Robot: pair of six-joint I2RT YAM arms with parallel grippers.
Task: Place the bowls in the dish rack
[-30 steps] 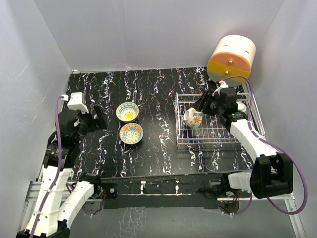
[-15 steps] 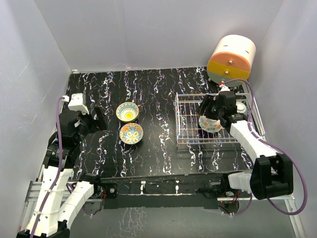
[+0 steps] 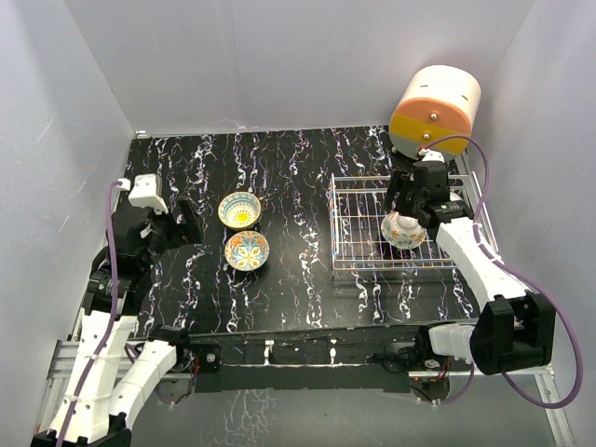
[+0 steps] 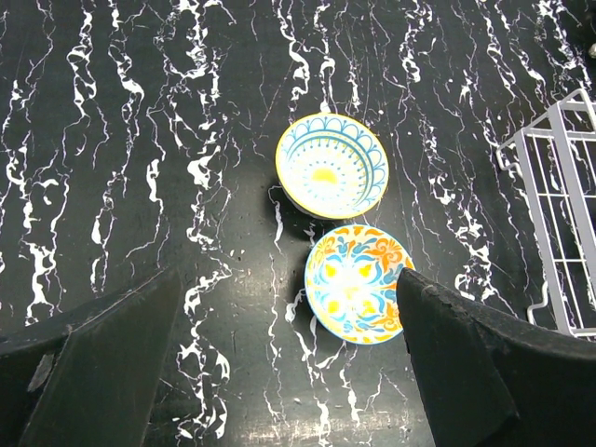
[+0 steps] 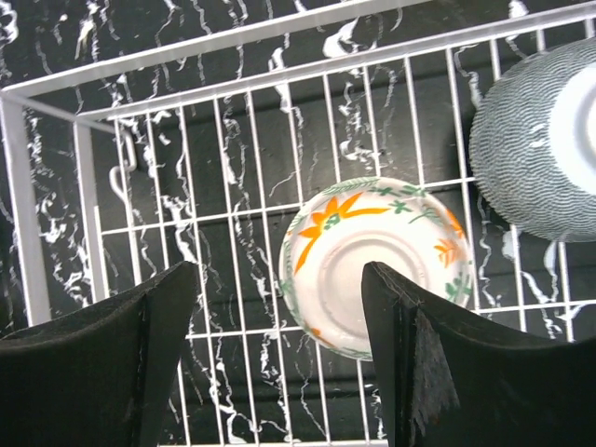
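Two painted bowls sit upright on the black marbled table: a yellow-and-blue one (image 3: 240, 209) (image 4: 331, 166) and an orange-and-blue one (image 3: 247, 250) (image 4: 359, 283) just in front of it. The silver wire dish rack (image 3: 358, 233) (image 5: 168, 214) stands at the right. In it a white bowl with orange flowers (image 3: 402, 230) (image 5: 372, 265) lies upside down, and a speckled grey bowl (image 5: 531, 154) lies upside down beside it. My right gripper (image 3: 410, 200) (image 5: 279, 354) is open above the white bowl, not touching it. My left gripper (image 3: 186, 222) (image 4: 289, 372) is open and empty, left of the two table bowls.
A round cream, orange and yellow drawer unit (image 3: 435, 110) stands behind the rack at the back right. White walls close in the table on three sides. The rack's left end (image 4: 549, 214) shows at the right edge of the left wrist view.
My right gripper carried the white flowered bowl a little rightward within the rack, set it upside down, let go and opened. The left arm has not moved.
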